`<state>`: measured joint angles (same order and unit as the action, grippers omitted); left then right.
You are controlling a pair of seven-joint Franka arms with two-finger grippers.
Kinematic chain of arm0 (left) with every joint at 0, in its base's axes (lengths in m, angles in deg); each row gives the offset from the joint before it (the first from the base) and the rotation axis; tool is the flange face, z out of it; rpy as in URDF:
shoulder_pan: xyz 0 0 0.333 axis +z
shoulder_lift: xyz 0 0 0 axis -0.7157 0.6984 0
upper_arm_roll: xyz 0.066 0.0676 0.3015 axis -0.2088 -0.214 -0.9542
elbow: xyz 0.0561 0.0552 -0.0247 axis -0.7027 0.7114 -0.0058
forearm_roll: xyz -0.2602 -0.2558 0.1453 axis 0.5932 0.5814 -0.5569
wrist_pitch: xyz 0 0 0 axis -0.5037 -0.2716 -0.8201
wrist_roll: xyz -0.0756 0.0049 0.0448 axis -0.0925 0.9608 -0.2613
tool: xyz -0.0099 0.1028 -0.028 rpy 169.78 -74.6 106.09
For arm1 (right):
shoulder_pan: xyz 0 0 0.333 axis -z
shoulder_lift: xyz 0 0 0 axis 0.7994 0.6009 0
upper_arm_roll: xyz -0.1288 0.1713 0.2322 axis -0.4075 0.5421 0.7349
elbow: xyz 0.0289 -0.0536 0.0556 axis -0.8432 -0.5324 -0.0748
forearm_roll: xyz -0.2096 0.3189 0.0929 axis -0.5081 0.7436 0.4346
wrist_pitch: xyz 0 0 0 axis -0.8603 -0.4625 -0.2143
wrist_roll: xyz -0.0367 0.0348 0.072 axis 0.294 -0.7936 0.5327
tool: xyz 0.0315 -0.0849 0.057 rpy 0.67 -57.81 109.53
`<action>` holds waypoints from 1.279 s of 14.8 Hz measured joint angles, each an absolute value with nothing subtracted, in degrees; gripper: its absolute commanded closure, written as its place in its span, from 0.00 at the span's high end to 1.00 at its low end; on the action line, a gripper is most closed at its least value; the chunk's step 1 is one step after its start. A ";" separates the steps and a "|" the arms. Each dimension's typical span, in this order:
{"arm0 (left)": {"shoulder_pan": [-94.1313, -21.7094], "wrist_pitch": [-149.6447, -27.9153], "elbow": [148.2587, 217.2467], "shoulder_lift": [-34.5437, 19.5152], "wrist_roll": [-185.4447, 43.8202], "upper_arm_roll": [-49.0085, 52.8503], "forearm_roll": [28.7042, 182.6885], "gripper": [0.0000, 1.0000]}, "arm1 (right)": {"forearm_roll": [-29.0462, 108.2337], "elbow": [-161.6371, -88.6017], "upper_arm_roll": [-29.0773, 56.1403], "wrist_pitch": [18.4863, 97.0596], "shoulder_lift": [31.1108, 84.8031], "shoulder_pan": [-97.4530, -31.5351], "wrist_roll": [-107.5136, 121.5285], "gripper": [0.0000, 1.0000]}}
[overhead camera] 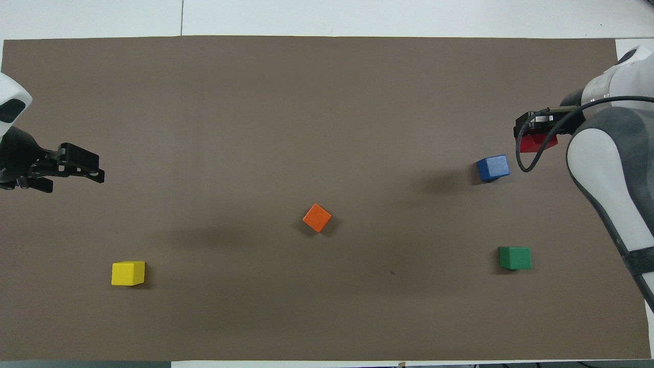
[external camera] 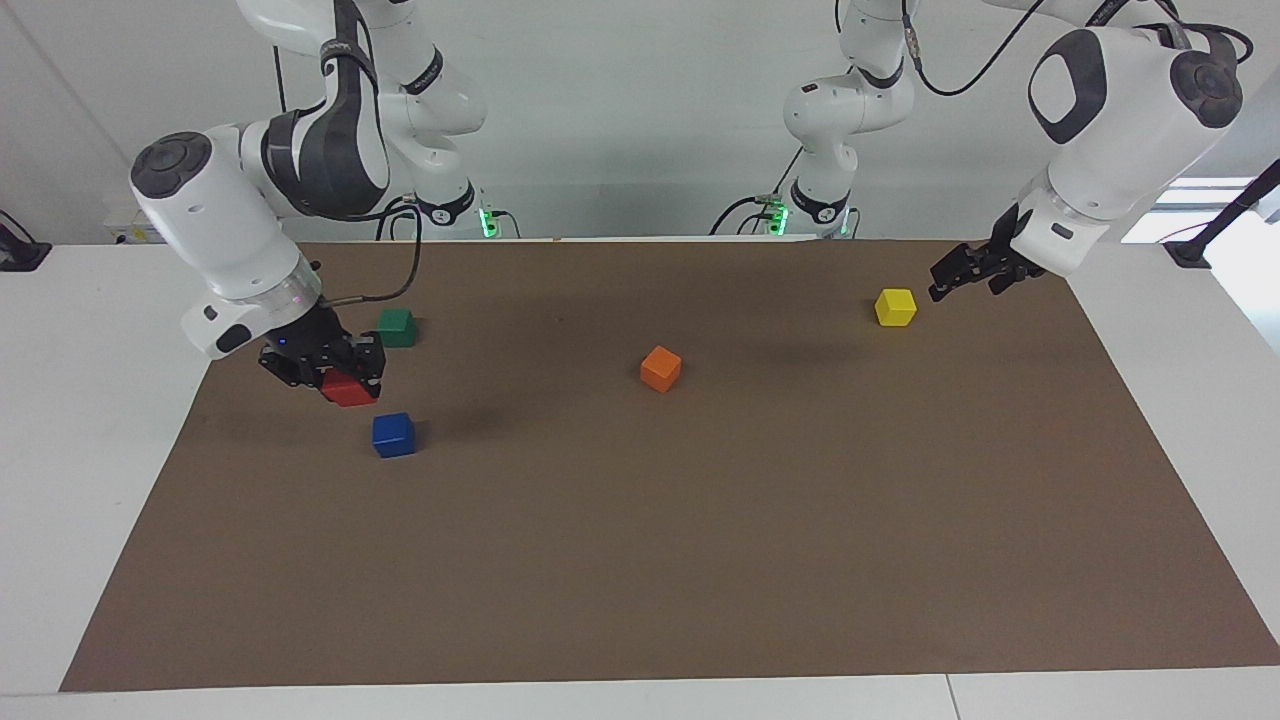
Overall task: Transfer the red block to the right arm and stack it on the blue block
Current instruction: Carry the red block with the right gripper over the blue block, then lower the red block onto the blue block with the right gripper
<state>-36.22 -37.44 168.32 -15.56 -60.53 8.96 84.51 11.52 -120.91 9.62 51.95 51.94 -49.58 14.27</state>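
While the right tool (external camera: 340, 380) pinches the red block (external camera: 349, 389), the left tool (external camera: 962, 275) hangs spread.

Raised over the brown mat (external camera: 700, 520) on the counter (external camera: 90, 420), the red block sits clear of the blue block (external camera: 394, 435), toward the right arm's end. The left tool hovers near the yellow block (external camera: 895, 307), holding nothing; orange block (external camera: 660, 368) and green block (external camera: 397, 327) lie apart.
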 measured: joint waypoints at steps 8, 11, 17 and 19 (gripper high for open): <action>-31.70 -37.42 168.47 -17.87 -59.65 8.88 83.88 1.00 | 4.60 -123.21 9.95 60.69 55.99 -52.12 19.27 0.00; -33.58 -38.30 168.43 -17.98 -59.84 8.50 83.88 1.00 | 3.92 -127.00 9.92 66.25 56.01 -52.00 18.39 0.00; -41.67 -38.76 168.00 -17.82 -59.96 0.54 83.88 1.00 | 3.82 -137.79 9.85 76.02 53.88 -50.96 17.88 0.00; -41.74 -38.50 167.88 -17.55 -59.97 0.48 83.88 1.00 | 3.82 -139.51 10.00 76.04 52.45 -51.02 17.89 0.00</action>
<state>-41.74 -38.50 167.88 -17.55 -59.97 0.48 83.88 3.82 -139.51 10.00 76.04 52.45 -51.02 17.89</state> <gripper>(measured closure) 0.000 0.449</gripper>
